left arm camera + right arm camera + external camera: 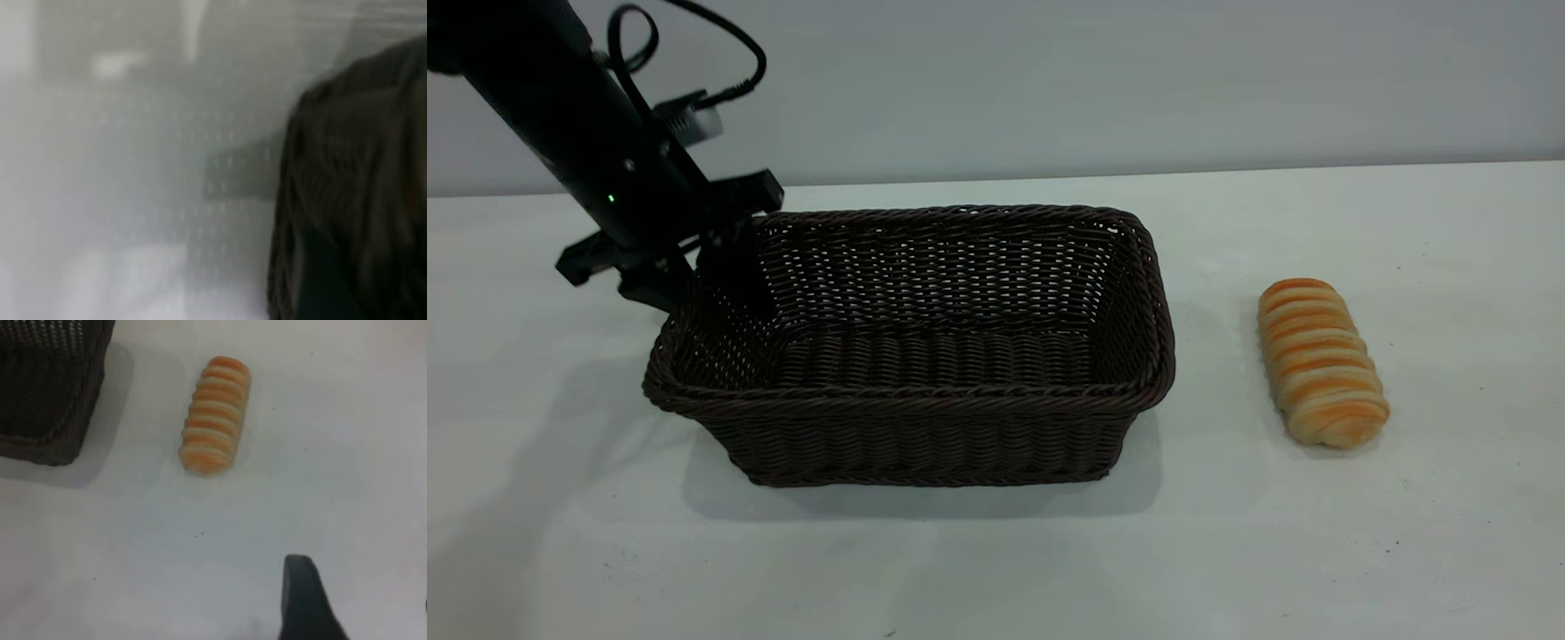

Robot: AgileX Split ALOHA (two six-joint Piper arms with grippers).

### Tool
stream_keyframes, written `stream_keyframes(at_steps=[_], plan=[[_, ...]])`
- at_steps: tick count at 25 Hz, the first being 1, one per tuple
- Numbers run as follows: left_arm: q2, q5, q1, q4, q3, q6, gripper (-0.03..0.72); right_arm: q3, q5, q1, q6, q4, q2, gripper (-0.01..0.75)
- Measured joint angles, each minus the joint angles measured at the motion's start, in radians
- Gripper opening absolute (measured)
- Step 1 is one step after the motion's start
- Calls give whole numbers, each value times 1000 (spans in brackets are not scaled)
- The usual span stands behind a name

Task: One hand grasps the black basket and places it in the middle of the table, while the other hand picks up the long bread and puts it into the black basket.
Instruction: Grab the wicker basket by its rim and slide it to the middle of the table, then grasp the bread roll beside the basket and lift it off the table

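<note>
The black basket (925,356) sits about mid-surface (996,551), stiff and probably light wicker, best taken by its braided rim, where the left end effector (725,267) straddles the left end wall; whether it pinches, I cannot tell. The long bread (1320,360) lies just right of the basket, looking soft, so grip it gently across its middle; of the right end effector (303,600) one finger shows, too little to judge its state.

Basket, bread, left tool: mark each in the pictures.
Basket (925,436): exterior view, front wall.
Bread (215,415): right wrist view, middle of its ridged top.
Left tool (713,276): exterior view, at the basket's left rim.
</note>
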Motion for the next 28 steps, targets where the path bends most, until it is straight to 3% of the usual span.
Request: stream_keyframes(at_steps=[4,12,22,28], plan=[[-60,55,0,44,0,-3,508,0,0,0,0,0,0,409],[-305,125,0,254,0,-55,516,0,-11,0,-48,87,61,409],[-561,198,0,292,0,-72,517,-75,-251,0,-556,688,595,409],[-649,278,0,306,0,-72,517,-226,-357,0,-789,868,933,409]])
